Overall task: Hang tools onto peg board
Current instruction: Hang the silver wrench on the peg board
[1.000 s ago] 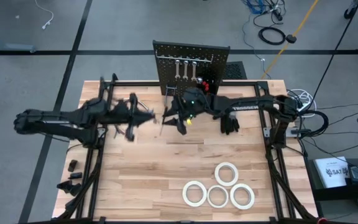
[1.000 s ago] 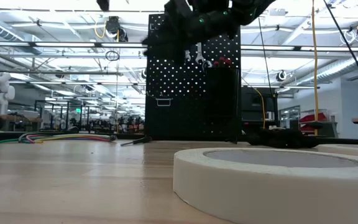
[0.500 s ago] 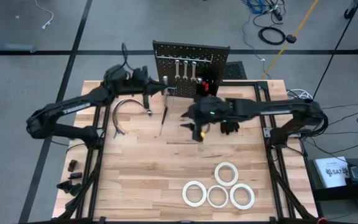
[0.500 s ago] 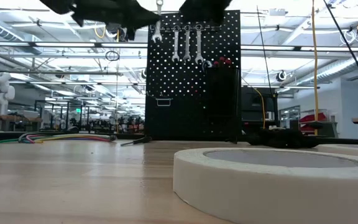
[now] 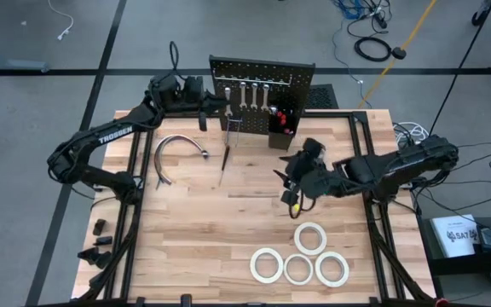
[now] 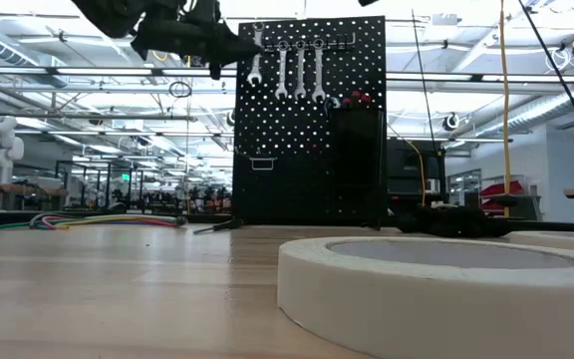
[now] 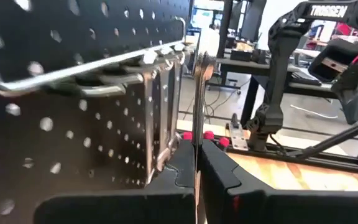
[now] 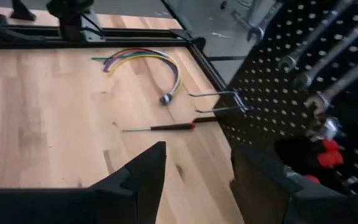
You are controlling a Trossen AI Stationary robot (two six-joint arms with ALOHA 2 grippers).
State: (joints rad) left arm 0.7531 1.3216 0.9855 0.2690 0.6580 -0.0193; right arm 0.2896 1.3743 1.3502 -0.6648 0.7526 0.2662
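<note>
Now four tape rolls (image 5: pixel 299 257), four wrenches (image 6: pixel 287 70)

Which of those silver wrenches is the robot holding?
The leftmost wrench at the peg board: the left gripper is shut on it. The other three wrenches hang free on hooks.

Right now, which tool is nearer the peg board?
Left. The left tool is up at the peg board, at its left edge, holding a wrench by the hooks. The right tool is out over the table, apart from the board, toward the tape rolls.
</note>
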